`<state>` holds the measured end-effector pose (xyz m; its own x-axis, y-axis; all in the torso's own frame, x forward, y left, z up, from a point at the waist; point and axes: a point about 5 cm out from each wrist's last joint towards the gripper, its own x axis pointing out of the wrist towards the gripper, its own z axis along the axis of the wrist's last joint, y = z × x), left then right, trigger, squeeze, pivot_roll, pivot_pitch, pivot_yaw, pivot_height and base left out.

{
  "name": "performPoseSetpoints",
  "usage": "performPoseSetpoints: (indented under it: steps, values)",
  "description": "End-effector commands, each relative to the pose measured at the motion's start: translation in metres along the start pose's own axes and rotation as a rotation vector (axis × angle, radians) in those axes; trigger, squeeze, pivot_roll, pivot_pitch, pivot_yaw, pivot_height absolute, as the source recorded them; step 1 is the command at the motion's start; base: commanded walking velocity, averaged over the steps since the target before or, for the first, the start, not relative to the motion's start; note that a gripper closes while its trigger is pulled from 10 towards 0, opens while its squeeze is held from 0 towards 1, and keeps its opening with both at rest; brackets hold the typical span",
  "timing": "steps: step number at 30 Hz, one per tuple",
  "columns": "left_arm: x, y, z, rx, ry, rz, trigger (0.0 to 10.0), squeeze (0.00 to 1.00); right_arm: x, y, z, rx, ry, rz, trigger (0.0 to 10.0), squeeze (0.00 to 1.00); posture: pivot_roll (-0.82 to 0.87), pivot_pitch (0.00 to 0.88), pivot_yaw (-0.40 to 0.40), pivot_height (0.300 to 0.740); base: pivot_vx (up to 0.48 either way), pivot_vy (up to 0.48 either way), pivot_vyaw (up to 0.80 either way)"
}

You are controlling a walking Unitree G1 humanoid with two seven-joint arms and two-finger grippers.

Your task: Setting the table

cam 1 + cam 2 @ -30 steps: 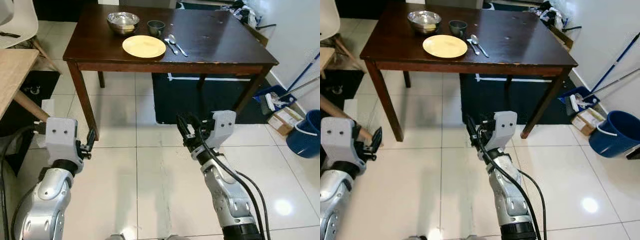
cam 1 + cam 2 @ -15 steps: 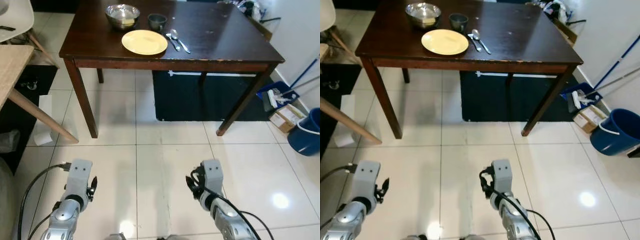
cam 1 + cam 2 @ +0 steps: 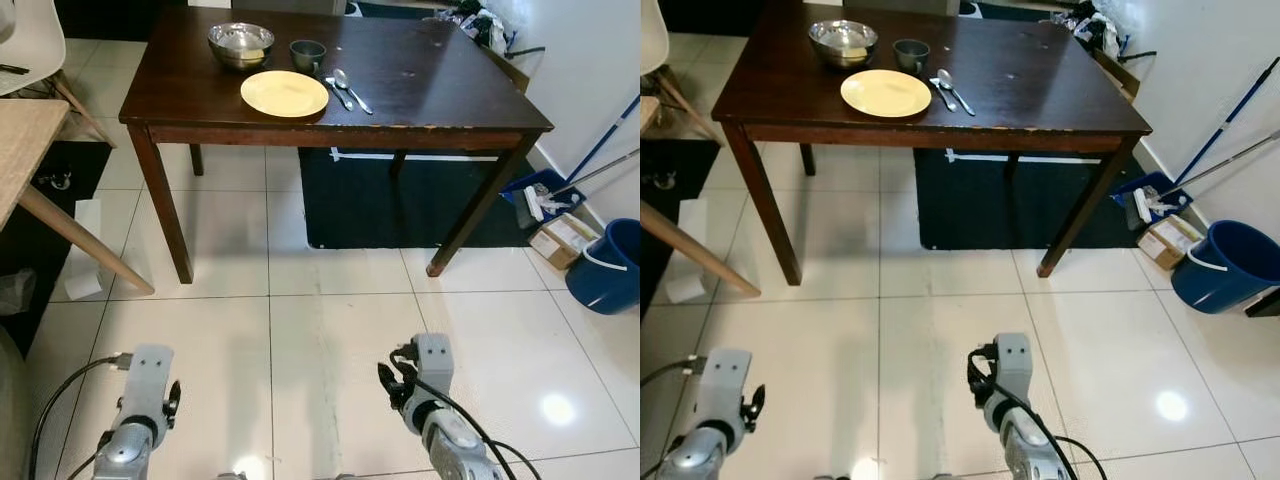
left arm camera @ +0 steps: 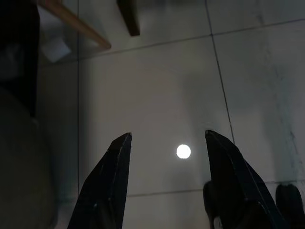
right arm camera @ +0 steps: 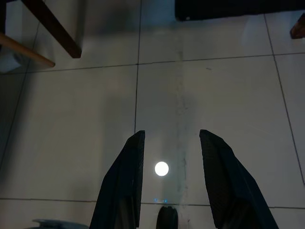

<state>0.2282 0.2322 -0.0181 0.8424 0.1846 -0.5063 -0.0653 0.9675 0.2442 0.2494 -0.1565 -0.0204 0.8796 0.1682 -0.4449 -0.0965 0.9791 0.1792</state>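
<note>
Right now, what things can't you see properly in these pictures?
- Inside the steel bowl: something pale, too small to name in the eye views.
- Inside the dark cup: too dark and small.
- White chair: cut off by the left eye view's edge.
- Blue bucket: its contents are hidden by its rim.
- Clutter beyond the table: too small.
</note>
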Motion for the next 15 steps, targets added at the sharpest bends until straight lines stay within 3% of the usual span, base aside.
performPoseSetpoints:
  steps: [1, 4, 6, 8, 12, 15]
  values:
    - [-0.002, -0.002, -0.01, 0.013, 0.032, -0.017, 10.0, 0.0, -0.002, -0.006, -0.006, 0.011, 0.014, -0.016, 10.0, 0.0, -0.05, 0.009, -0.02, 0.74, 0.0, 0.0, 0.0]
    - [-0.002, 0.001, 0.018, -0.028, -0.097, -0.025, 10.0, 0.0, 0.0, -0.005, 0.01, -0.008, -0.068, -0.032, 10.0, 0.0, -0.05, 0.014, -0.014, 0.74, 0.0, 0.0, 0.0]
    - [-0.007, 0.007, 0.043, -0.062, -0.202, -0.04, 10.0, 0.0, -0.002, -0.002, 0.028, -0.006, -0.161, -0.017, 10.0, 0.0, -0.05, 0.015, -0.012, 0.74, 0.0, 0.0, 0.0]
    - [-0.017, 0.011, 0.064, -0.043, -0.29, -0.062, 10.0, 0.0, -0.007, -0.002, 0.043, 0.013, -0.237, -0.012, 10.0, 0.0, -0.04, 0.018, -0.014, 0.74, 0.0, 0.0, 0.0]
    - [-0.026, 0.012, 0.073, 0.012, -0.338, -0.104, 10.0, 0.0, -0.011, -0.004, 0.046, 0.007, -0.261, -0.012, 10.0, 0.0, -0.04, 0.017, -0.006, 0.74, 0.0, 0.0, 0.0]
    - [-0.027, 0.008, 0.065, 0.033, -0.331, -0.153, 10.0, 0.0, -0.011, -0.006, 0.042, 0.025, -0.252, -0.018, 10.0, 0.0, -0.05, 0.018, -0.003, 0.74, 0.0, 0.0, 0.0]
